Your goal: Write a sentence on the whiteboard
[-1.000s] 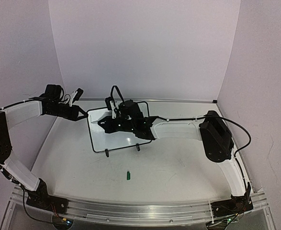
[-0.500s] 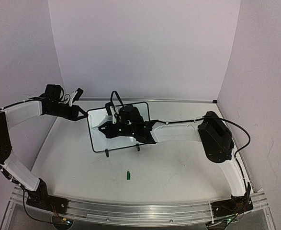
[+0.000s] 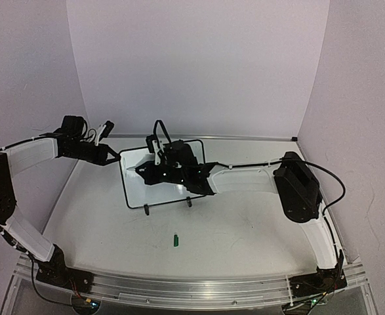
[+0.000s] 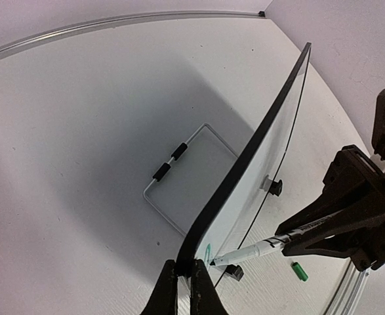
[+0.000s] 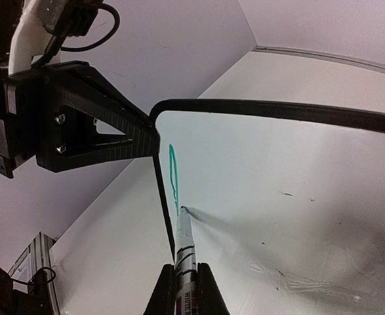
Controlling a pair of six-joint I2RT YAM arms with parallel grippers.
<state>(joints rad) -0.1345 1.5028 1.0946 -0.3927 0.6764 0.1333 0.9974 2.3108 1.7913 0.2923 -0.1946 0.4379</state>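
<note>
- Whiteboard [image 3: 154,194] stood on its two black feet left of the desk's [image 3: 244,230] middle, nearer the far edge than the near one, its face towards the arms.
- Left gripper [image 4: 185,283] was closed on the board's black frame at the upper left corner. The left wrist view showed its fingers pinching the edge from both sides.
- Right gripper [image 5: 184,289] was closed around a marker [image 5: 183,239], whose tip touched the board's face near the left edge.
- The top view did not show the writing left of the right gripper. Only the wrist views showed the sentence [image 5: 172,169], which so far was one green looped stroke just above the marker's tip.
- The left wrist view saw the board edge-on and showed what lay behind it: a wire loop [image 4: 169,162] with two black sleeves, flat on the desk.
- A small green cap [image 3: 176,240] lay on the desk in front of the board, towards the near edge and well apart from it. The left wrist view caught it too, and the right wrist view did not.
</note>
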